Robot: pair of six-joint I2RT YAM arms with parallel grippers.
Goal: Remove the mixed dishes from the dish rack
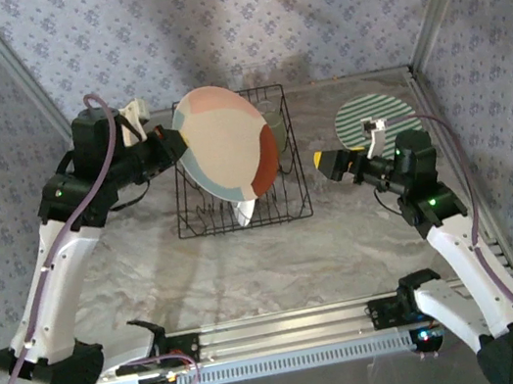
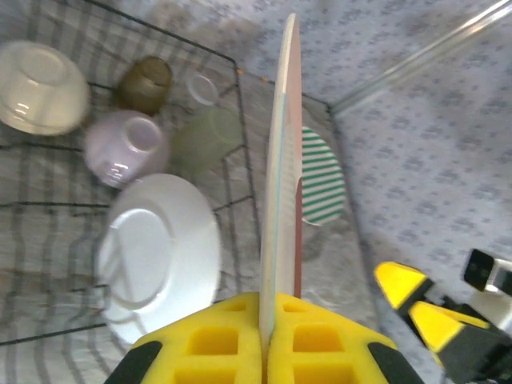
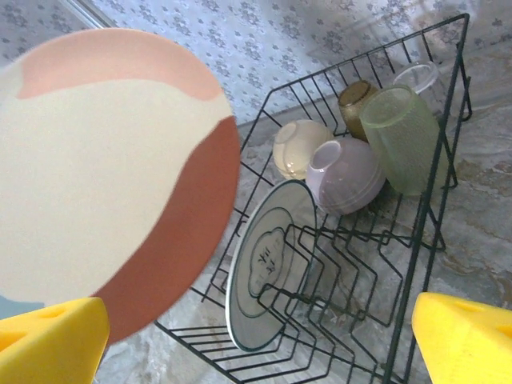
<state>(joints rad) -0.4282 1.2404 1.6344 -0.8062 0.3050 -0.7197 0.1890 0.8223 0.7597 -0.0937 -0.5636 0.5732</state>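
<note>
Standing here, I see the left gripper clenched on the rim of a large round plate with pink, cream, rust-red and pale blue colour blocks. It holds the plate on edge, up above the black wire dish rack in the middle of the grey marbled table. From the left wrist, the plate runs edge-on straight up from between the yellow pads, which press on both of its faces. The right gripper hangs just to the right of the rack with its jaws spread wide and nothing between them. Its camera looks across at the plate's painted face. Inside the rack, a white plate with a dark ring stands tilted among the prongs near the front. At the far end sit a cream bowl, a lilac bowl, an olive-brown cup, a pale green frosted tumbler and a clear glass, all huddled close together. A green-and-white striped plate lies flat on the table at the far right, beyond the right gripper and apart from the rack.
</note>
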